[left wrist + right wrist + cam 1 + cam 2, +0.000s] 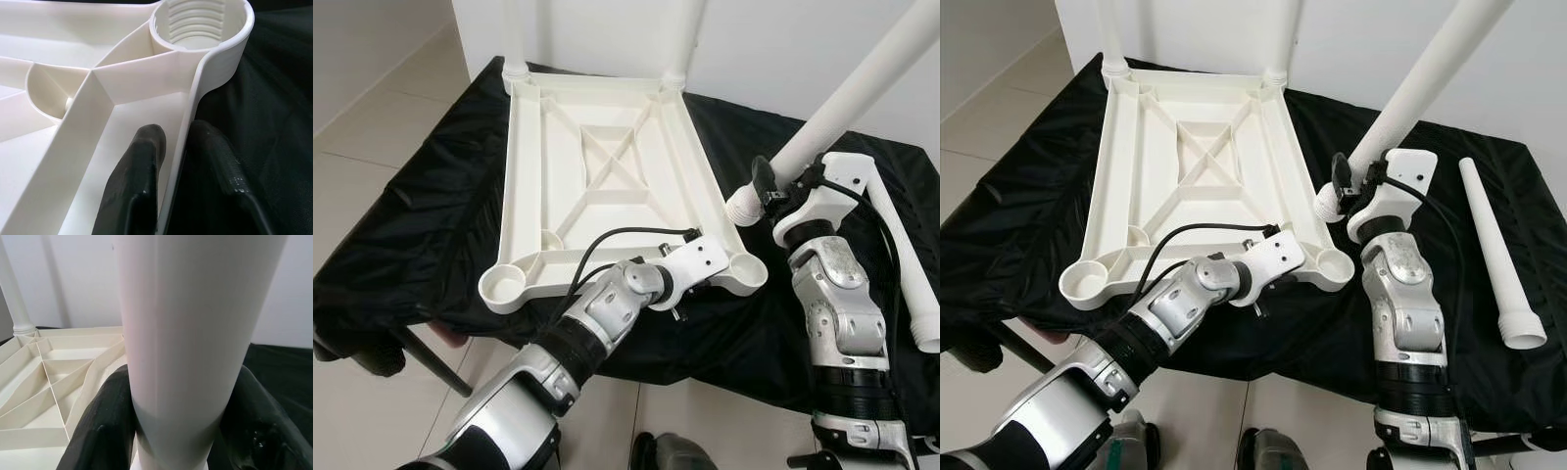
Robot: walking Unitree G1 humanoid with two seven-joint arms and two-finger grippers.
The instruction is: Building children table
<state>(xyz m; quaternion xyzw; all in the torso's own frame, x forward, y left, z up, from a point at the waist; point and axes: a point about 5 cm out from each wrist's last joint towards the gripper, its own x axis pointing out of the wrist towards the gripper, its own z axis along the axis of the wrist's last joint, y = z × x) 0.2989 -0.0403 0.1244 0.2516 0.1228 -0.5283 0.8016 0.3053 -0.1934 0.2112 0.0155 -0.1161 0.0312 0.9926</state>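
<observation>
A white plastic tabletop (607,176) lies upside down on a black cloth. Two white legs (514,34) (685,34) stand in its far corner sockets. My left gripper (178,129) is shut on the tabletop's near rim, one finger inside and one outside, just short of the near-right threaded socket (200,24). My right gripper (769,191) is shut on a third white leg (862,88), which is tilted up to the right. The leg's lower end (742,208) hangs a little beyond the near-right socket (744,269), apart from it. The near-left socket (502,286) holds nothing.
A fourth white leg (1494,245) lies loose on the black cloth (431,196) at the right. The cloth-covered surface ends close to me, with tiled floor (372,127) at the left and a white wall (773,49) behind. A dark support bar (431,357) shows under the near-left edge.
</observation>
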